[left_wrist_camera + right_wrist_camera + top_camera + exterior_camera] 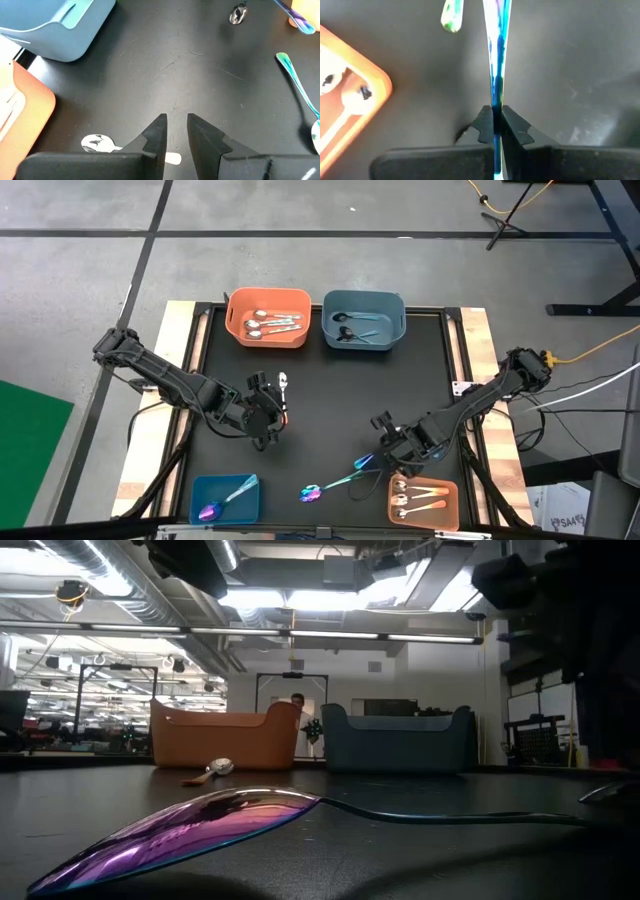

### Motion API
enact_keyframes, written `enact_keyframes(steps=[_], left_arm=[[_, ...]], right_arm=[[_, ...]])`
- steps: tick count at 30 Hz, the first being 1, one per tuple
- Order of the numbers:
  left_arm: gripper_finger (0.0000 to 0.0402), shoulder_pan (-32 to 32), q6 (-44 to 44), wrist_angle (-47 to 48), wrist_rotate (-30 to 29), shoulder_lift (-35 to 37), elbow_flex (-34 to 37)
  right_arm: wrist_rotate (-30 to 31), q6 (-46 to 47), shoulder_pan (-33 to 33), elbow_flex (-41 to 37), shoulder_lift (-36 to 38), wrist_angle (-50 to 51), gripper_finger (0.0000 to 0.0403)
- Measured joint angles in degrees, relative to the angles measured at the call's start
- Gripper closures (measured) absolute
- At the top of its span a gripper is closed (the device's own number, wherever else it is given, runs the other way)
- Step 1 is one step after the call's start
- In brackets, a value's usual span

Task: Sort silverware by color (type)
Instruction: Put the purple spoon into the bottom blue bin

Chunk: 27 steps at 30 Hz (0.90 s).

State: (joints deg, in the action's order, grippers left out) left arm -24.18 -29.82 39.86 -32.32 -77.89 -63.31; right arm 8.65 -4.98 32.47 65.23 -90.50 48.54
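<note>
Because the thin iridescent purple-blue spoon with a teal handle (496, 60) runs straight ahead from the right gripper (495, 120), whose fingers are clamped edge-on around its handle, the right arm is nearer. It is held at five o'clock above the black table (330, 400). At nine o'clock the left gripper (176, 131) hovers partly open over a silver spoon (97, 143).

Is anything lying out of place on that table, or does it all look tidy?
Mostly tidy: the bins hold matching spoons. Several spoons are loose. An iridescent spoon lies on the mat near the front edge. A second teal-handled spoon is pinched in the right gripper. A silver spoon with an orange handle lies by the left gripper.
</note>
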Motion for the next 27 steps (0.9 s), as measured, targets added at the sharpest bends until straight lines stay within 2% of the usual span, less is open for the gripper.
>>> enact_keyframes(steps=[7,14,19,23,27], left_arm=[[0.0331,0.0,0.0,0.0,0.0,0.0,0.0],[0.0331,0.0,0.0,0.0,0.0,0.0,0.0],[0.0331,0.0,0.0,0.0,0.0,0.0,0.0],[0.0331,0.0,0.0,0.0,0.0,0.0,0.0],[0.0331,0.0,0.0,0.0,-0.1,0.0,0.0]], right_arm=[[2.9,-0.1,0.0,1.5,4.4,6.2,0.0402],[8.1,-0.1,-0.1,1.6,16.5,8.1,0.0402],[12.0,-0.3,-2.7,0.8,26.4,7.5,0.0402],[12.1,-3.7,-6.8,-2.0,34.0,0.5,0.0402],[8.3,-8.6,-11.9,-7.1,40.3,-11.8,0.0402]])
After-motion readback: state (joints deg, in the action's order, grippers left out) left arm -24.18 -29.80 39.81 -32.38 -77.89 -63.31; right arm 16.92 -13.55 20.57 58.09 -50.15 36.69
